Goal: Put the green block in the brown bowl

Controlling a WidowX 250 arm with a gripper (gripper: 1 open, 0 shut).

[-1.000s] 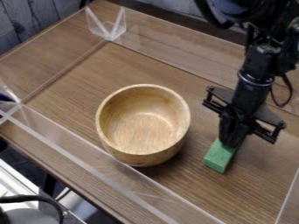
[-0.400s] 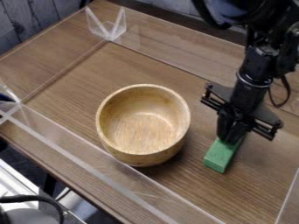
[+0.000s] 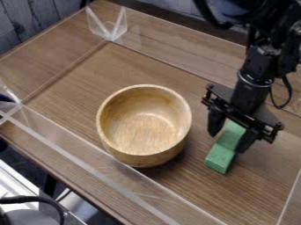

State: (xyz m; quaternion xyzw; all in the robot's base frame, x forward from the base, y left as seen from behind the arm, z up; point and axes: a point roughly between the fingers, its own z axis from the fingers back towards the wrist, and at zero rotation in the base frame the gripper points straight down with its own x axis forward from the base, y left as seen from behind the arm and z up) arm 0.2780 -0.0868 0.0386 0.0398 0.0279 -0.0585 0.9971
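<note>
While the fingers (image 3: 216, 123) stood apart, one on each side of the block's (image 3: 227, 148) upper end, the gripper (image 3: 238, 130) pointed straight down over it. Whether either finger touched the green, the view couldn't settle. The block lay on the table (image 3: 106, 70), its near end toward the front edge, just right of the bowl (image 3: 143, 124) and clear of its wall. The bowl sat upright with nothing inside. Above the gripper rose the black arm (image 3: 261, 53), and low clear walls (image 3: 47, 53) ringed the wooden tabletop.
</note>
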